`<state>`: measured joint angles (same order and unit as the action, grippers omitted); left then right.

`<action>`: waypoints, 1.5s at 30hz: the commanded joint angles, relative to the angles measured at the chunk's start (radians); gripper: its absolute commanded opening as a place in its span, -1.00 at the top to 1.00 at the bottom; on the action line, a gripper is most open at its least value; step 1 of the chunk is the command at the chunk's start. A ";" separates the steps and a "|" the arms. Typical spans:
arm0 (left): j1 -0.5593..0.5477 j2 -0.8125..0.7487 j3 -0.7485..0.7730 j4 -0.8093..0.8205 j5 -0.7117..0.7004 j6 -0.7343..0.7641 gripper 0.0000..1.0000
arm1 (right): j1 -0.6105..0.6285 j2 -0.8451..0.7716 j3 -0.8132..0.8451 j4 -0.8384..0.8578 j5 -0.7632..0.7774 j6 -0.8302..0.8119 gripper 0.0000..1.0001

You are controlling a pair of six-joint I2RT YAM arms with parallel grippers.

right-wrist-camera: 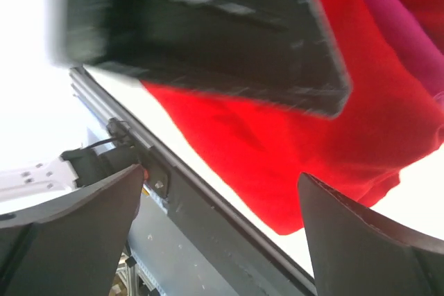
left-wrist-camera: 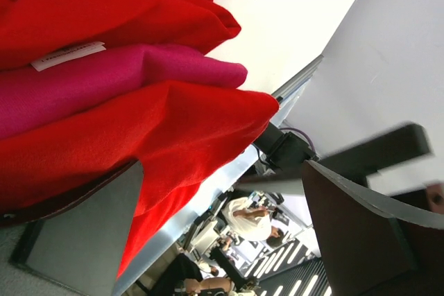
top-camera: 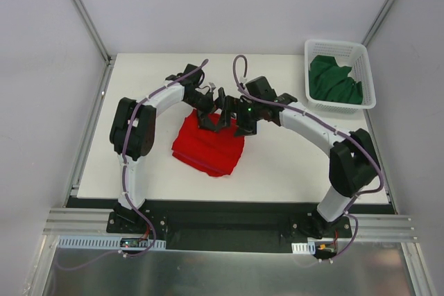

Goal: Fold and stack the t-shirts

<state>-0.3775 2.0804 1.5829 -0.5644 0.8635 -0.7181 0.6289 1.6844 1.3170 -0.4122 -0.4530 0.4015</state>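
The left arm (top-camera: 135, 129) rises from the near edge of the bench (top-camera: 291, 161), to the left of the red shirt (top-camera: 208, 150), and bends in over that shirt's far edge. The left tool (top-camera: 207, 117) hangs there with its jaws spread wide and nothing clamped between them. In the left wrist view one finger (left-wrist-camera: 83, 240) sits right against a red fold, though whether it touches I cannot tell.

The red shirt lies folded into a rough square near the middle of the bench. A pink shirt (left-wrist-camera: 104, 81) shows as a band between its red layers (the overhead view hardly shows it at all), and a small white label (left-wrist-camera: 68, 55) lies on the red cloth just beside the pink.

The right tool (top-camera: 227, 112) also hangs over the red shirt's far edge, just right of the left tool, nearly tip to tip. Its fingers (right-wrist-camera: 368, 233) stand far apart and grip nothing, and its wrist view shows red cloth between them.

The right arm (top-camera: 312, 126) curves away to the right of the red shirt, back to its base. Well to the right of and beyond the red shirt, at the bench's far corner, a white basket (top-camera: 335, 41) holds the crumpled green shirt (top-camera: 336, 81).
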 commanded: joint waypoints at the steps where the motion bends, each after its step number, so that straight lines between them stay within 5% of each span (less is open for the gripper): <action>1: 0.012 -0.066 0.008 -0.022 0.031 0.012 -0.99 | 0.006 0.041 -0.054 0.024 -0.001 -0.012 -0.93; 14: 0.014 -0.063 -0.004 -0.022 0.028 0.014 -0.99 | 0.011 0.100 -0.144 0.082 0.017 -0.026 -0.93; 28: 0.014 -0.082 -0.014 -0.023 0.029 0.017 -0.99 | -0.037 0.066 0.037 -0.043 0.063 -0.070 -0.93; 45: 0.040 -0.120 -0.037 -0.022 -0.003 0.025 -0.99 | -0.034 0.089 0.057 -0.069 0.105 -0.130 -0.93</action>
<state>-0.3580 2.0438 1.5326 -0.5636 0.8604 -0.7132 0.5911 1.8393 1.3369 -0.4335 -0.3912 0.2996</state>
